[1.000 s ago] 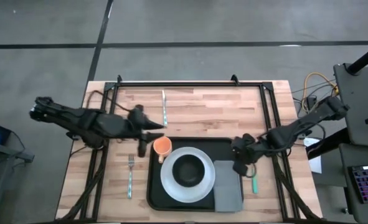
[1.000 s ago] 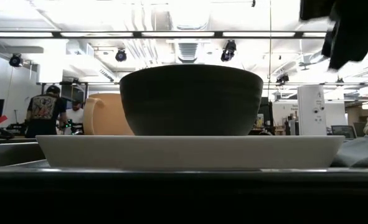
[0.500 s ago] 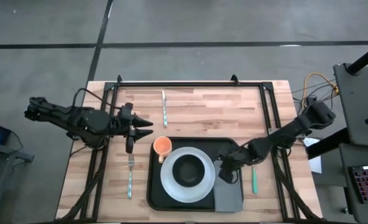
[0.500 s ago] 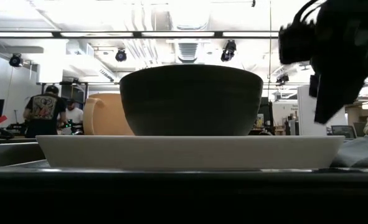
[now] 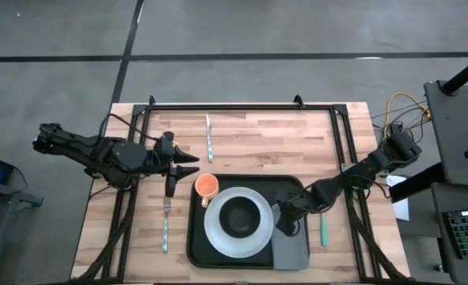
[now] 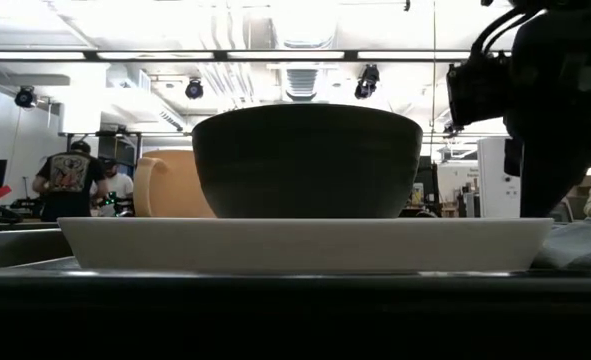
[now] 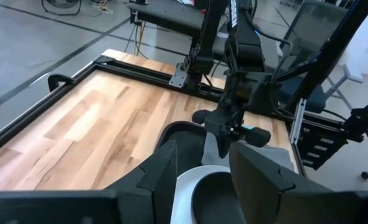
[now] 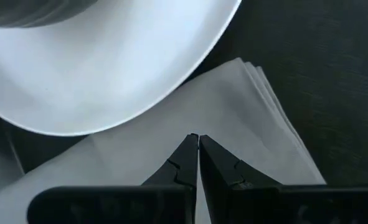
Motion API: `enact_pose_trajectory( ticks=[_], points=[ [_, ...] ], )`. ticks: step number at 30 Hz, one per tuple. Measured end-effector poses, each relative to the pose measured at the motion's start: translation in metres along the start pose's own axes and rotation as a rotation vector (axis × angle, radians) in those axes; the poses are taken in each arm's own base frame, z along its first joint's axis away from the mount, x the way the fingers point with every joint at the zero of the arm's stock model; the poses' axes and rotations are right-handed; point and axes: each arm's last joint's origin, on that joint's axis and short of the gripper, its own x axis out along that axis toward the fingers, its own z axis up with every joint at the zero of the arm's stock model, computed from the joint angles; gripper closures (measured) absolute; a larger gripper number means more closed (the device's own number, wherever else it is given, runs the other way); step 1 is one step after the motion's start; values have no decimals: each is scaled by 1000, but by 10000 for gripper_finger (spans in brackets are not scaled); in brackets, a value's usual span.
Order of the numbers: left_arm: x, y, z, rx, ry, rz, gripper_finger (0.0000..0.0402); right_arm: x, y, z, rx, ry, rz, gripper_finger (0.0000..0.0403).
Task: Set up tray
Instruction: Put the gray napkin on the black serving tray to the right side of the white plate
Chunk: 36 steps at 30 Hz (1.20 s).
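The black tray [image 5: 198,237] lies on the wooden table and carries a white plate [image 5: 218,237] with a dark bowl [image 5: 238,217], an orange cup [image 5: 207,187] and a grey napkin [image 5: 293,247]. My right gripper [image 5: 284,225] is shut and hangs over the napkin's far end, close by the plate rim [image 8: 171,74]. Its fingertips [image 8: 195,140] point down at the napkin [image 8: 246,118]. My left gripper [image 5: 192,165] is open. It hovers over the table left of the cup and faces the tray [image 7: 177,132]. My right gripper points its shut fingertips [image 8: 190,146] down from above at the napkin's far part [image 8: 171,134] beside the plate. I cannot tell whether they touch the cloth, which lies flat on the tray.
A fork [image 5: 165,226] lies on the table left of the tray. A knife [image 5: 209,136] lies toward the far edge. A green-handled utensil [image 5: 324,229] lies right of the tray. A black frame [image 5: 241,105] runs round the table. People stand in the room behind [image 6: 70,180].
My right gripper has swung from the tray's right rim toward the table's left and near side and come down over the napkin's far end. My left gripper has drawn back a little from the cup toward the table's left edge.
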Motion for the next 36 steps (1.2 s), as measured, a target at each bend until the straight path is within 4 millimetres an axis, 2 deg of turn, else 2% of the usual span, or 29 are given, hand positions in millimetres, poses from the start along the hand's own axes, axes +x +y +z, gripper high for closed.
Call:
enact_pose_trajectory(
  ticks=[6,13,24,36],
  points=[
    [2,-1,-1,5,6,2,274,14,-11,-3,-10,38,-58,395],
    [1,0,-1,4,5,2,274,28,-21,-4,-19,58,-48,395],
    [1,0,-1,4,6,0,274,27,-47,29,-58,28,-59,395],
    [1,-1,-1,6,18,-22,274,16,-56,40,-37,-31,-76,395]
  ],
)
